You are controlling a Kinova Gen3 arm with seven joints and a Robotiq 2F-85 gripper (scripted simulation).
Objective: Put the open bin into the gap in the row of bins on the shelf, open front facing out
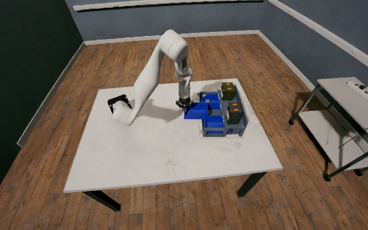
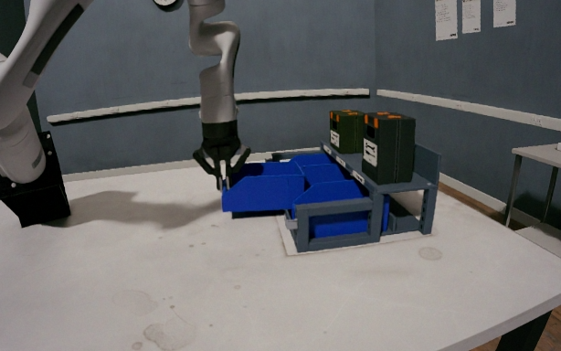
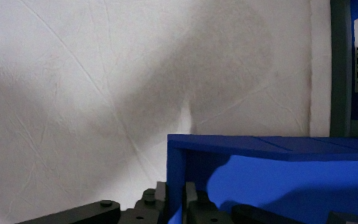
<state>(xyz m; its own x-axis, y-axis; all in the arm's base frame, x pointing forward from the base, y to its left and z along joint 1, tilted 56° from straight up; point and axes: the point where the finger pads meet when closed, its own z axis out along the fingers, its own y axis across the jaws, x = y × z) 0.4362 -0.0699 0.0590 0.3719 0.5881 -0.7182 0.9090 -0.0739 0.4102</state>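
Note:
My gripper [image 1: 184, 108] [image 2: 224, 183] [image 3: 174, 197] points down and is shut on the low front wall of the blue open bin. This bin [image 1: 196, 112] [image 2: 262, 196] [image 3: 285, 176] hangs just above the table, about level, its open front toward the robot base. Its rear end is over the front edge of the grey shelf [image 1: 237, 130] [image 2: 376, 219] [image 3: 340, 75], in line with the gap [image 1: 214, 112]. Blue shelf bins stand on both sides, one on the near side [image 1: 214, 121] [image 2: 326, 194] and more on the far side [image 1: 211, 98] [image 2: 312, 160]. The held bin's parts cannot be made out.
The low board [image 1: 237, 100] [image 2: 402, 186] crosses above the rear of the shelf. Two dark boxes with orange marks, a far one [image 1: 228, 91] [image 2: 347, 132] and a near one [image 1: 234, 114] [image 2: 388, 148], stand on it. The shelf stands on the white table [image 1: 135, 156] [image 2: 256, 292].

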